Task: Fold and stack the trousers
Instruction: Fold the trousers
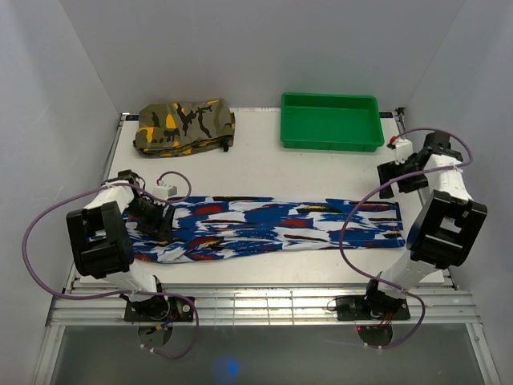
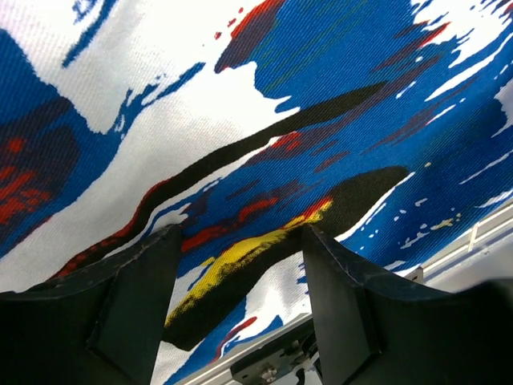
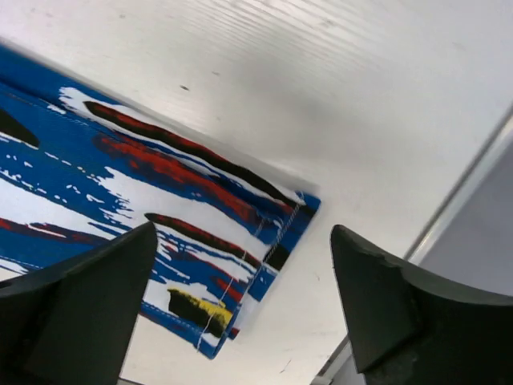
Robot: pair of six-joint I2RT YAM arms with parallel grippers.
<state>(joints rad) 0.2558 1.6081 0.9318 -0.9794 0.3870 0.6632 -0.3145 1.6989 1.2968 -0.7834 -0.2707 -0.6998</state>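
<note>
Hanging low over the left end of the trousers (image 1: pixel 272 224), the left pincer (image 1: pixel 151 215) had its fingers (image 2: pixel 136 305) spread apart. In its wrist view the blue, white, red and black print filled everything just past the fingertips, with a yellow streak showing in the gap between them; whether the tips touched the cloth I could not tell. From that pincer the trousers ran rightward as one long flat strip along the white surface (image 1: pixel 264 164), ending close below the right pincer (image 1: pixel 390 178). Beyond the left pincer, at the far edge, lay a folded camouflage garment (image 1: pixel 184 124), and further right, beyond the strip, sat a green tray (image 1: pixel 330 140). The right pincer stood wide open with nothing in it, raised off the surface. Its wrist view showed the stitched hem corner (image 3: pixel 272 241) of the trousers beneath and slightly left of its fingers, bare surface to the right.
</note>
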